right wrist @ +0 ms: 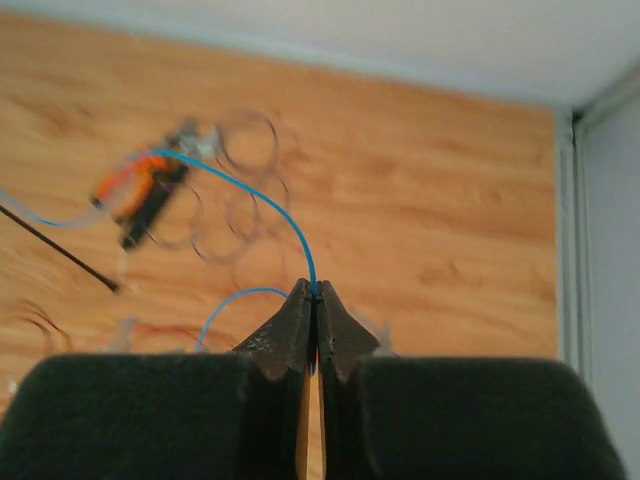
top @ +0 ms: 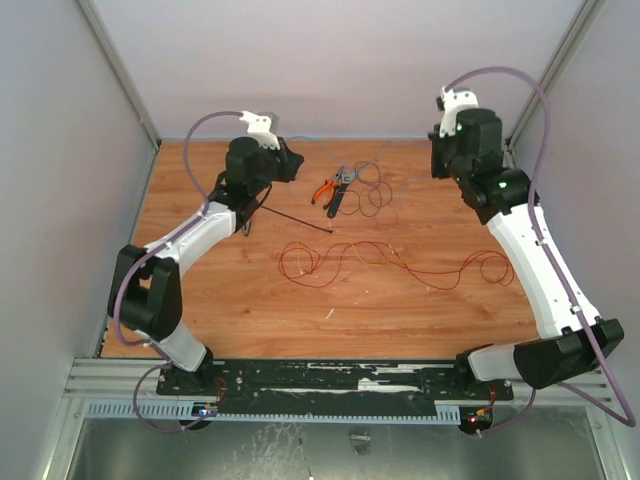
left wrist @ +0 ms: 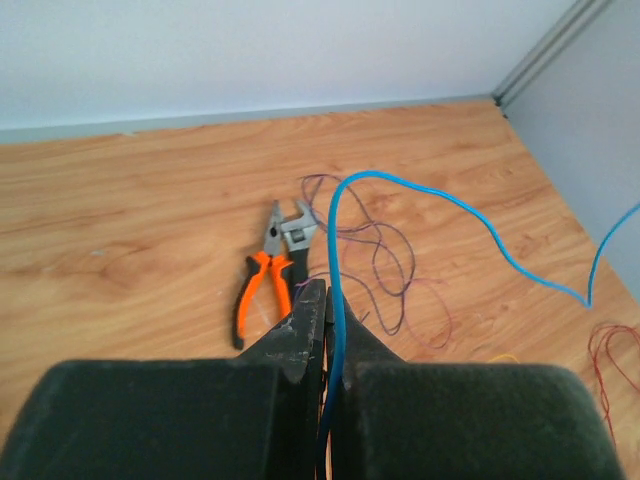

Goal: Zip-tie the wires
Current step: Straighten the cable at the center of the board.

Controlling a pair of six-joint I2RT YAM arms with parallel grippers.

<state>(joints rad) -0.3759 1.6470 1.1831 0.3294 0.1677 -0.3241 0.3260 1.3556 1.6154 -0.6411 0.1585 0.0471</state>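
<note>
The left end effector (left wrist: 325, 300) and right end effector (right wrist: 315, 300) each pinch shut on one blue wire (left wrist: 440, 205) strung above the table (top: 220, 310), and would best lower it gently, together, toward the red-orange wires (top: 395, 262) lying mid-table beside the black zip tie (top: 298, 218).

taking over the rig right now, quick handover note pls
End effectors: left end effector shut on the blue wire; right end effector shut on the same wire, strung between them.
Things: red and orange wires loose mid-table; zip tie on the table near the pliers, unlooped.
Done: nothing tied.
Left: gather wires, loop and cinch the tie.
</note>
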